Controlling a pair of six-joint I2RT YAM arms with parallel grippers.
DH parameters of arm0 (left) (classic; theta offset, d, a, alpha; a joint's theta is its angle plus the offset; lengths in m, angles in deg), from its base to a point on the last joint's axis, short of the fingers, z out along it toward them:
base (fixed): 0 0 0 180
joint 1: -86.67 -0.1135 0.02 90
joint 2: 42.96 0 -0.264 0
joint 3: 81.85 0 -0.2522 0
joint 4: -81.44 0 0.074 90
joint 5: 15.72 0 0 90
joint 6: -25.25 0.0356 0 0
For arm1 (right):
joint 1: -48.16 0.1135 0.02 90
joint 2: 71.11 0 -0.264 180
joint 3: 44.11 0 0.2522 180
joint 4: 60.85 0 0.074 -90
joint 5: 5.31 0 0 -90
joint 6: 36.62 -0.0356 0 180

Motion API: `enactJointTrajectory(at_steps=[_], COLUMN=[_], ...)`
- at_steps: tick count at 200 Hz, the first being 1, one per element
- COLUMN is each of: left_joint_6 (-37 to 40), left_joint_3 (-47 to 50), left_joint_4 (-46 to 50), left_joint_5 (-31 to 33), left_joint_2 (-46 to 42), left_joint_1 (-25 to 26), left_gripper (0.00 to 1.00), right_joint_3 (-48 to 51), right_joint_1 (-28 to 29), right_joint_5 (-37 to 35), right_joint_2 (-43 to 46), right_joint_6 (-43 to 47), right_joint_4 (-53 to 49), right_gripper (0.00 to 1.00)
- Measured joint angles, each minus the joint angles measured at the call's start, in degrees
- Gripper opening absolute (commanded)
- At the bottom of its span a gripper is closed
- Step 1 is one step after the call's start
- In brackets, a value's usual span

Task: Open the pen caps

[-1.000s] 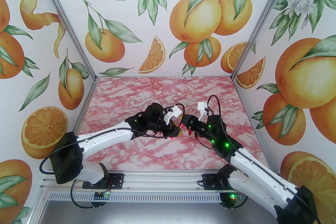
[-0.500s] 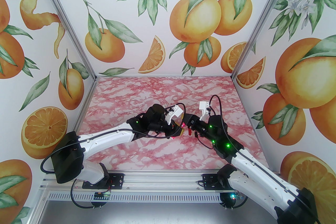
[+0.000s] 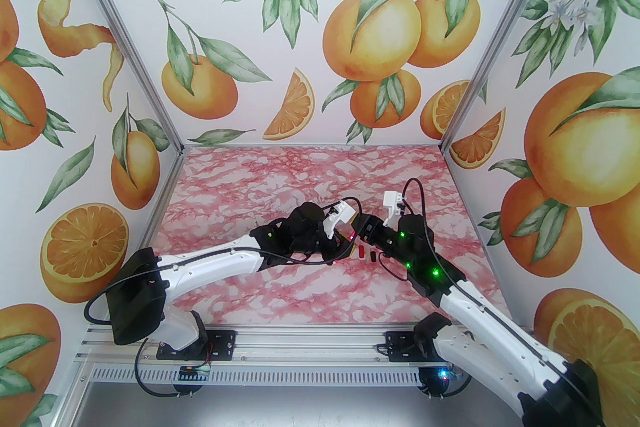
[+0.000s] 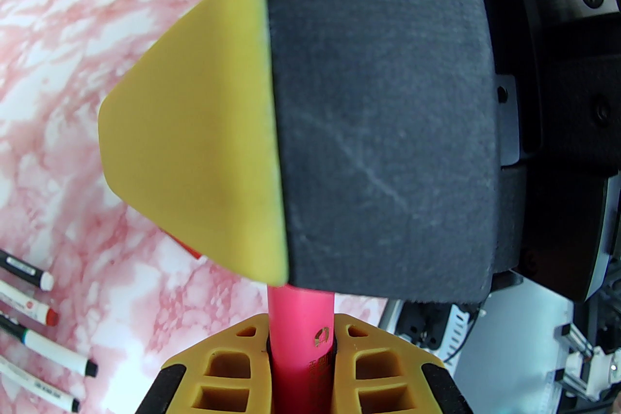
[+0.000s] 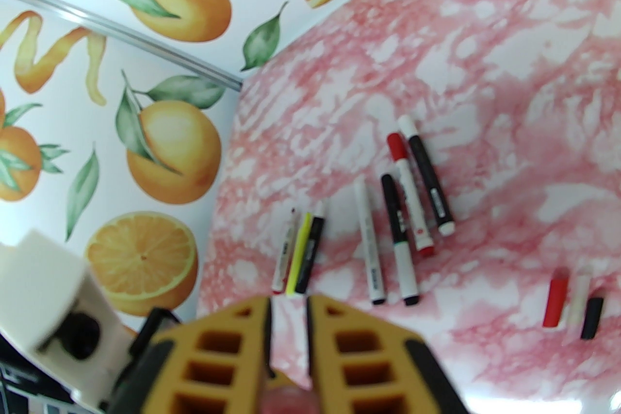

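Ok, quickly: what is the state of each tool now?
Left tool: closed, holding the pink pen.
Right tool: closed on the same pen's far end.

The pink marker [image 4: 301, 329] rises from between the left hand's [image 4: 301, 356] fingers and vanishes behind the broad black-and-yellow finger [image 4: 378, 111] of the right hand. Its far end, and any cap on it, is hidden. Left of the pink marker, the loose pens [image 4: 48, 346] are cut off by the picture's edge.

From above, the two wrists cover the pink marker. Just right of it, a red cap [image 3: 361, 252] and a black cap [image 3: 373, 257] are too small to make out in detail.

In the right wrist view the marker is a pink blur between the right hand's [image 5: 289, 320] fingers, cut off at the bottom edge. Well right of it, three caps [image 5: 579, 295] are smeared, and the pale one barely stands out from the desk [image 5: 485, 62].
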Motion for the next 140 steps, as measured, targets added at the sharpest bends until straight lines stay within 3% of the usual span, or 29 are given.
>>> enactJointTrajectory(at_steps=[58, 140], left_joint_6=[-1.8, -2.8], left_joint_3=[0.0, -0.3], left_joint_4=[-2.1, -3.0], left_joint_5=[-4.1, -2.5], left_joint_2=[0.0, 0.2], left_joint_1=[-1.3, -1.5], left_gripper=[0.0, 0.0], right_joint_3=[-0.7, -2.9], right_joint_1=[-1.3, -2.0], right_joint_5=[3.0, 3.1], right_joint_2=[0.0, -2.1], right_joint_6=[1.3, 1.8], right_joint_4=[0.5, 0.0], right_gripper=[0.12, 0.12])
